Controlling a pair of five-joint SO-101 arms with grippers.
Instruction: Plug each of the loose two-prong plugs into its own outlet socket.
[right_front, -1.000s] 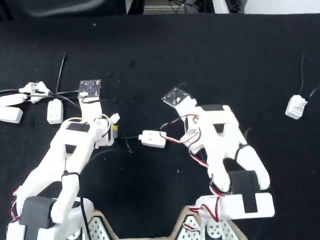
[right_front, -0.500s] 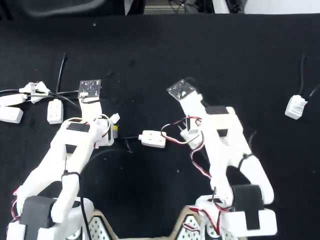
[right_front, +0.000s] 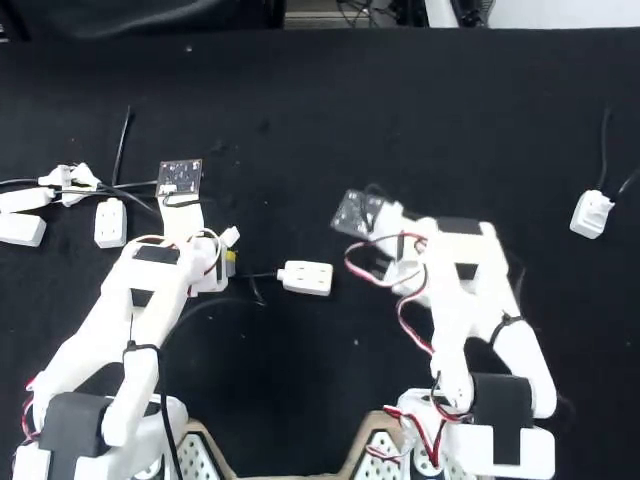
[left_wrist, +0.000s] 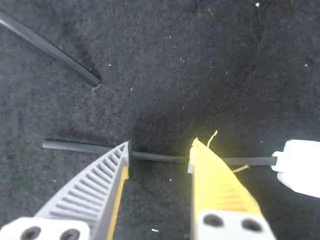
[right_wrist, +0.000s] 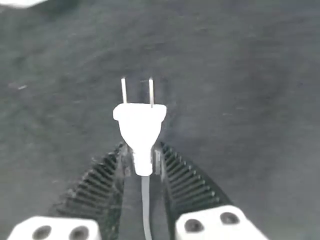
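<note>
We judge the plug (right_wrist: 140, 122) light and rigid, with thin prongs that would bend if jammed and a limp cord trailing behind. The moulded neck is the place to pinch. Our right tool (right_wrist: 141, 150) is clamped on that neck, prongs pointing straight ahead, the arm folded right of centre in the high view. Our left tool (left_wrist: 159, 150), jaws moderately apart, sets its tips on the black cord (left_wrist: 155, 157) of the white socket (right_front: 305, 277) at mid-frame. More sockets (right_front: 110, 222) lie far left on the surface (right_front: 450, 120).
</note>
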